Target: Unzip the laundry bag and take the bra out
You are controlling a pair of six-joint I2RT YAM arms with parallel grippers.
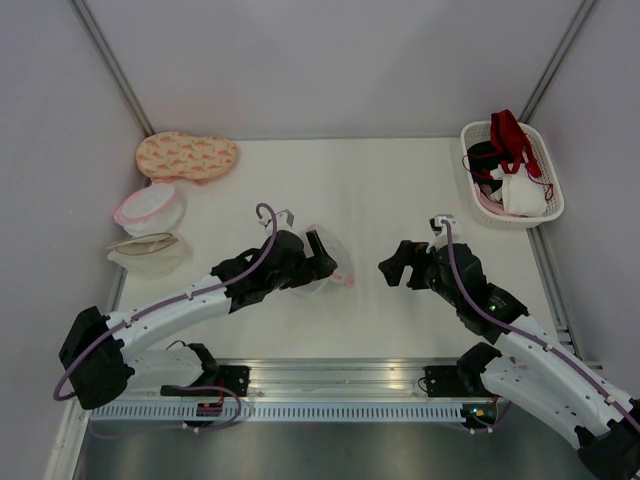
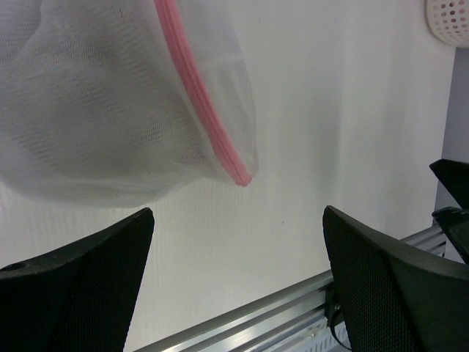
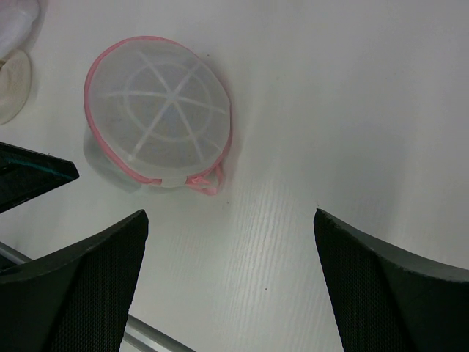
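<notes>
1. Left gripper [image 2: 238,213]: black fingers [image 2: 80,282] spread apart, nothing between them. Stands above the laundry bag [image 3: 157,110], with the mesh lying just past the fingertips.
2. Right gripper [image 3: 230,213]: fingers apart, empty. Stands to the right of the laundry bag, clear of it and turned toward it.
3. Laundry bag: round dome of see-through white mesh with white ribs spreading from the crown and a pink zipper rim [image 2: 205,117]. Rests on the white table [image 1: 400,180], near the middle. A small pink tail [image 3: 205,183] hangs off the rim on the side toward the right gripper. Whether the zipper is done up cannot be told, and the contents cannot be made out through the mesh.
4. Fuller pink-rimmed bag [image 1: 150,207]: well to the left of the laundry bag.
5. Beige-rimmed mesh bag [image 1: 148,252]: also well to the left of the laundry bag.
6. Peach cloth piece with orange print [image 1: 187,156]: beyond and to the left of the laundry bag.
7. White lattice basket [image 1: 548,180]: beyond and well to the right of the laundry bag. Holds a red garment [image 1: 510,135], a black garment [image 1: 483,155] and a white garment [image 1: 522,192].
8. Metal rail [image 1: 330,385]: on the near side of the laundry bag.
</notes>
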